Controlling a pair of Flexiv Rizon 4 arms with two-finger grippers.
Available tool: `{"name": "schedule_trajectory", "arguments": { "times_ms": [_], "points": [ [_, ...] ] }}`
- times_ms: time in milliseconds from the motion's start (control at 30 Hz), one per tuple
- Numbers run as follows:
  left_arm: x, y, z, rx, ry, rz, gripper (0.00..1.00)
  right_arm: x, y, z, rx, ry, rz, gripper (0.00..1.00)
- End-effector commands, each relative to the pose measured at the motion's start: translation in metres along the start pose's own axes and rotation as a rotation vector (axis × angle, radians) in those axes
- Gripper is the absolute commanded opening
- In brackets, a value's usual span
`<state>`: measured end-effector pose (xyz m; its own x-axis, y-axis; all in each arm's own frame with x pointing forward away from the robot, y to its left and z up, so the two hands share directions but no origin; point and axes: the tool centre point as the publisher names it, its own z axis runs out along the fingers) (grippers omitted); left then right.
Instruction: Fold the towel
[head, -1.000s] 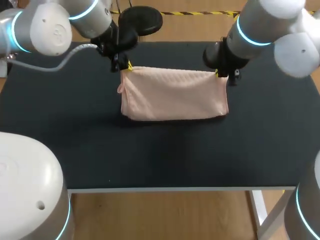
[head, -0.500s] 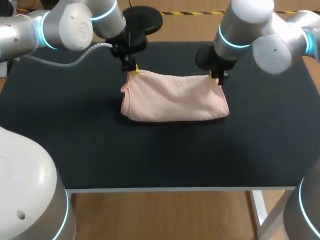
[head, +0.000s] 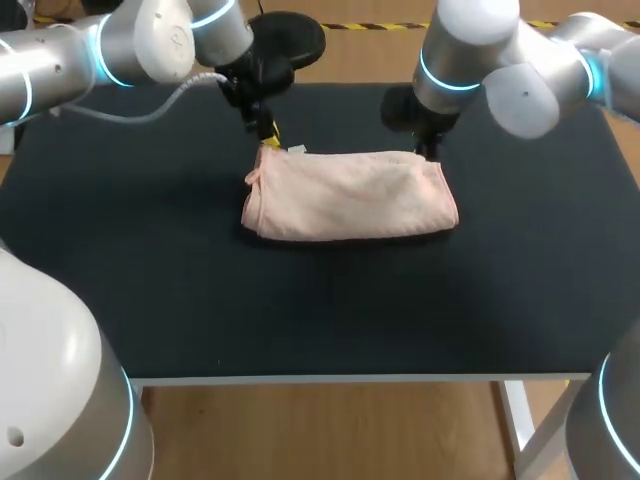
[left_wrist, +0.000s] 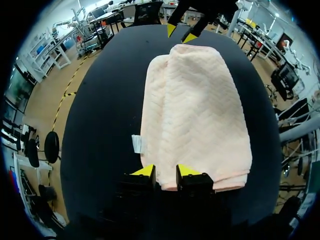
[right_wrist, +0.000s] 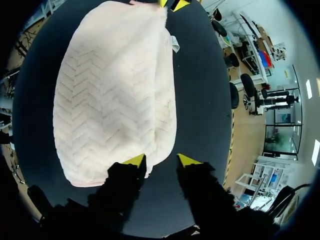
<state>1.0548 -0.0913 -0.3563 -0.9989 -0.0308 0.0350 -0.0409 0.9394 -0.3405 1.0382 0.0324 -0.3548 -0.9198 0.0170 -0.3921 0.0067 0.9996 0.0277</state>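
**As the fold comes down, my right side is letting go**

While I am working from the left, my left gripper (left_wrist: 166, 171) is sitting right at the towel's (head: 350, 195) far left corner, next to a small white tag (left_wrist: 137, 144) that is poking out from the edge. It is opening to release that corner.

A second ago I was holding the far edge raised between both arms, with the cloth hanging from it. Now the pink towel is lying flat on the black bench (head: 150, 280), around its middle, as a doubled band with its upper layer resting on the lower one. Its near edge is looking rounded, like a fold line, and its far edges are roughly meeting.

Over on the right, my right gripper (right_wrist: 161, 160) is standing open at the far right corner. One tip is hovering over the towel's edge and the other is hovering over bare bench just beside it, so nothing is being clamped.

I am judging this fold as laid. What is remaining is clearing both arms without dragging the top layer.
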Motion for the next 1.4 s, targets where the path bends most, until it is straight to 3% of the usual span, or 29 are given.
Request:
{"name": "schedule_trajectory", "arguments": {
  "times_ms": [33, 200, 367, 500, 600, 733, 833, 1367, 1400],
  "points": [
    [0.009, 0.018, -0.015, 0.061, -0.013, -0.016, 1.00, 0.001, -0.005, -0.017, -0.001, -0.026, -0.004, 1.00],
    [0.030, 0.031, -0.035, 0.266, -0.023, -0.024, 1.00, 0.001, -0.005, -0.027, -0.034, -0.033, -0.048, 1.00],
    [0.051, 0.037, -0.050, 0.504, -0.042, 0.042, 1.00, 0.005, -0.001, -0.028, -0.056, -0.020, -0.075, 1.00],
    [0.058, 0.040, -0.053, 0.624, 0.017, 0.055, 1.00, 0.010, 0.004, -0.029, -0.070, -0.012, -0.088, 1.00],
    [0.062, 0.044, -0.055, 0.663, 0.040, 0.046, 1.00, 0.013, 0.007, -0.031, -0.079, -0.008, -0.091, 1.00],
    [0.068, 0.046, -0.057, 0.643, 0.075, 0.063, 1.00, 0.017, 0.009, -0.035, -0.081, 0.005, -0.096, 1.00],
    [0.070, 0.044, -0.056, 0.535, 0.136, 0.073, 1.00, 0.020, 0.009, -0.038, -0.067, 0.002, -0.143, 1.00],
    [0.070, 0.044, -0.056, 0.535, 0.136, 0.073, 1.00, 0.020, 0.009, -0.038, -0.067, 0.002, -0.143, 1.00],
    [0.070, 0.044, -0.056, 0.535, 0.136, 0.073, 1.00, 0.018, 0.002, -0.036, -0.101, 0.023, -0.064, 1.00]
  ]
}}
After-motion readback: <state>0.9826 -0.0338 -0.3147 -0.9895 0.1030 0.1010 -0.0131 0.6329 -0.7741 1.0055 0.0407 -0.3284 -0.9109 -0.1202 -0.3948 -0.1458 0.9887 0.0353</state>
